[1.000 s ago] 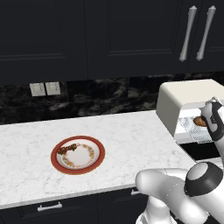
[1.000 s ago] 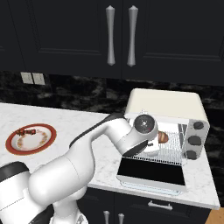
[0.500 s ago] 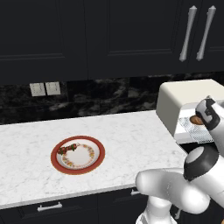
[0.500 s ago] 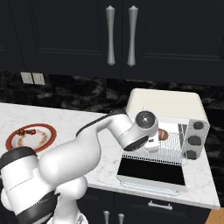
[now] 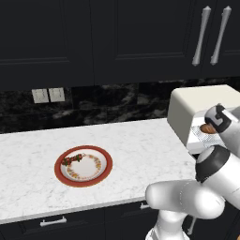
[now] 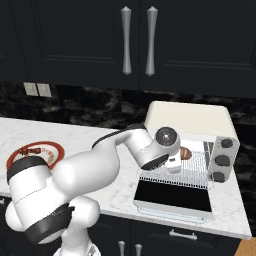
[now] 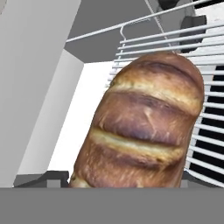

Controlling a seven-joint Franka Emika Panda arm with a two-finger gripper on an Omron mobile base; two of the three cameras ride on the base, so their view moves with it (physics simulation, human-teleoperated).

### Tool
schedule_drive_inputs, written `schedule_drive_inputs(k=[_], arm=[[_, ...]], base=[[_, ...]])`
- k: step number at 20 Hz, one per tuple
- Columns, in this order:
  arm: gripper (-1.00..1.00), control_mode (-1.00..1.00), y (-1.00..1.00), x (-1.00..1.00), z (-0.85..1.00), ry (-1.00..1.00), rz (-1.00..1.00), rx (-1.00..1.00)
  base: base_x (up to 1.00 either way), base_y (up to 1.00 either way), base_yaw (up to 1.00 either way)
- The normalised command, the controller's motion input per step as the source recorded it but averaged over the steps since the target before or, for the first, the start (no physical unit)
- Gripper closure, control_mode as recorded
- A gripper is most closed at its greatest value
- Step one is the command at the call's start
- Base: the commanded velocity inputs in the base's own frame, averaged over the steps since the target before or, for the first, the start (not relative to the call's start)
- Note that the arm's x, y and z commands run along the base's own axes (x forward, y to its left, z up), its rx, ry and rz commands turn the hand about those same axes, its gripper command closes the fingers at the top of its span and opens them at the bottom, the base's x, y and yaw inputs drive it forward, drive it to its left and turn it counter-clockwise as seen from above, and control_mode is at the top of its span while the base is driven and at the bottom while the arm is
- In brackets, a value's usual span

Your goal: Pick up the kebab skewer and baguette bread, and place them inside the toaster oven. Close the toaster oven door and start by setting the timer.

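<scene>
The golden-brown baguette bread (image 7: 146,131) sits between my fingertips, just over the wire rack (image 7: 210,57) inside the cream-white toaster oven (image 6: 190,117). My gripper (image 6: 177,161) is shut on the loaf's sides at the oven mouth; the loaf's end (image 5: 206,128) shows there too. The toaster oven door (image 6: 172,195) lies folded down flat, dark glass up. The kebab skewer (image 5: 71,160), red and green chunks on a thin stick, rests on the red-rimmed plate (image 5: 58,169) far to the left on the counter.
The marble counter (image 5: 140,145) stretches between the plate and the oven. Black cabinets with silver handles (image 6: 137,40) hang above. Oven knobs (image 6: 222,152) sit on the right of its front. Wall sockets (image 5: 48,95) are on the backsplash.
My hand has risen slightly and pushed a little deeper toward the oven opening, with the loaf staying between the fingers. The plate and skewer have not moved.
</scene>
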Motion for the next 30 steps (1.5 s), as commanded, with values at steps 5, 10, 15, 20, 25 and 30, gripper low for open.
schedule_drive_inputs(k=[5, 10, 15, 20, 25, 30], arm=[[1.00, -1.00, 0.00, 0.20, -0.09, 0.00, 0.00, 0.00], [1.00, -1.00, 0.00, 0.21, -0.11, 0.00, 0.00, 0.00], [1.00, -1.00, 0.00, 0.05, -0.03, 0.00, 0.00, 0.00], [1.00, -1.00, 0.00, 0.00, 0.00, 0.00, 0.00, 0.00], [-1.00, -1.00, 0.00, 0.00, 0.00, 0.00, 0.00, 0.00], [-1.00, -1.00, 0.00, 0.00, 0.00, 0.00, 0.00, 0.00]], base=[[0.00, 0.00, 0.00], [0.00, 0.00, 0.00], [0.00, 0.00, 0.00], [0.00, 0.00, 0.00], [0.00, 0.00, 0.00], [0.00, 0.00, 0.00]])
